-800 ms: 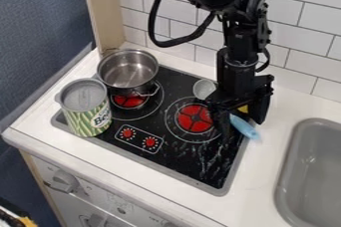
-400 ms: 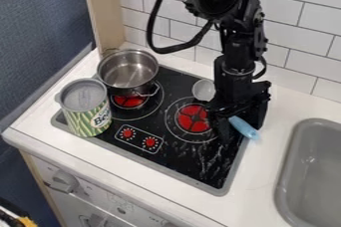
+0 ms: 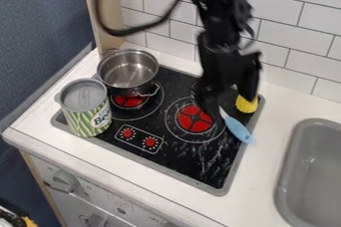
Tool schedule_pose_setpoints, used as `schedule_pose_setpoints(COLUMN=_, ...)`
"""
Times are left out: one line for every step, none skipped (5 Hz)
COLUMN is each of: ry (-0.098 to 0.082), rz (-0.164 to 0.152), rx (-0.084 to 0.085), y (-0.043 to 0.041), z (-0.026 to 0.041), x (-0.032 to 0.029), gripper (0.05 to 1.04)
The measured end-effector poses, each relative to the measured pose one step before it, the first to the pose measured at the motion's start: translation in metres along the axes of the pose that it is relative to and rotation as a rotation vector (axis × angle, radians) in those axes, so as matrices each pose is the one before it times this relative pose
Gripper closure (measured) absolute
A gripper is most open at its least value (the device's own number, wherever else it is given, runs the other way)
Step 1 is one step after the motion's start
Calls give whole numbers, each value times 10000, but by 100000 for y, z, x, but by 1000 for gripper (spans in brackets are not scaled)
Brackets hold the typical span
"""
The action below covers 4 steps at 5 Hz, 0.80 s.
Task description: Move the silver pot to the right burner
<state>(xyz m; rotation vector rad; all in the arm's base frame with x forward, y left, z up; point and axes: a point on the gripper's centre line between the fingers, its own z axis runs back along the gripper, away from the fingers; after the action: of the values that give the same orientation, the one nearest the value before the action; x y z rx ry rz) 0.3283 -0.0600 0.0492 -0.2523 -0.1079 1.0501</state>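
The silver pot (image 3: 128, 71) stands upright at the back left of the black stove top, over the rear part of the left burner (image 3: 129, 101), its wire handle toward the right. The right burner (image 3: 194, 118) is a red disc with nothing on it. My gripper (image 3: 233, 107) hangs open and blurred over the back right of the stove, to the right of the pot and apart from it. Below it lies a light-blue handled utensil (image 3: 237, 129), whose other end is hidden behind the gripper.
A green-striped can (image 3: 85, 106) stands at the stove's left, in front of the pot. A yellow object (image 3: 246, 104) sits at the back right edge. The grey sink (image 3: 319, 171) is at the right, the tiled wall (image 3: 293, 37) behind.
My gripper and arm have moved to the left and slightly up, uncovering more of the yellow object and the blue handle. The pot and the can have stayed put.
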Motion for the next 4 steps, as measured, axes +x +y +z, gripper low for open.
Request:
schedule_pose_setpoints(ry=-290, rz=1046, rx=-694, y=991, z=1720, x=2139, gripper=84)
schedule_pose_setpoints(ry=-852, rz=1707, rx=-255, y=1088, z=294, x=3793, gripper=84)
schedule_pose_setpoints(ry=-1079, rz=2294, rx=-406, y=666, z=20, x=3819, gripper=84)
schedule_pose_setpoints(ry=-1051, rz=2093, rx=250, y=748, z=-903, x=2448, gripper=84)
